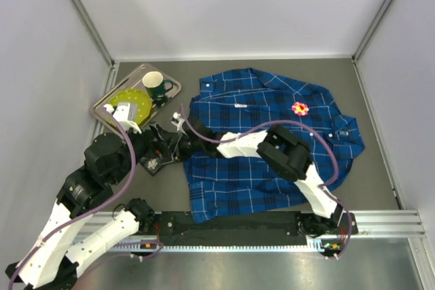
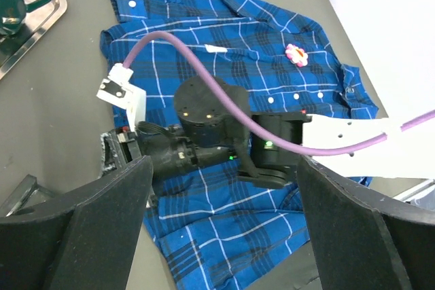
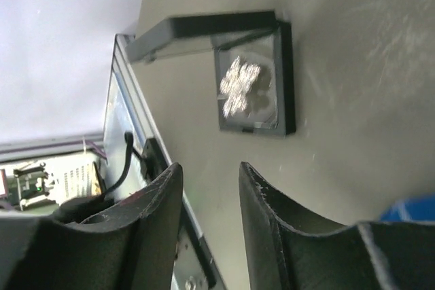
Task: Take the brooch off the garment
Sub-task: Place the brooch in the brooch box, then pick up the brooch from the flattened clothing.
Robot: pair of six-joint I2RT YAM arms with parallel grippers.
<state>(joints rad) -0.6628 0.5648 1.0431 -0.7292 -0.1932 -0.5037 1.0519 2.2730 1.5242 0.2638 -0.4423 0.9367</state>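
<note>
The garment [image 1: 272,140] is a blue plaid shirt spread flat on the grey table, and a pink flower brooch [image 1: 300,108] is pinned near its right shoulder [image 2: 296,53]. A silver sparkly brooch [image 3: 243,86] lies in a small open black box [image 3: 253,93] on the table left of the shirt [image 1: 151,163]. My right gripper [image 3: 209,171] hovers close to that box, open, with nothing between its fingers. My left gripper [image 2: 224,236] is open wide and empty near the shirt's left edge, with the right arm's wrist [image 2: 204,110] just ahead of it.
A metal tray [image 1: 102,103] at the back left holds a green mug [image 1: 156,86] and a yellow-green plate [image 1: 132,103]. The right arm's purple cable [image 2: 204,73] arcs over the shirt. The aluminium rail [image 1: 380,219] runs along the near edge.
</note>
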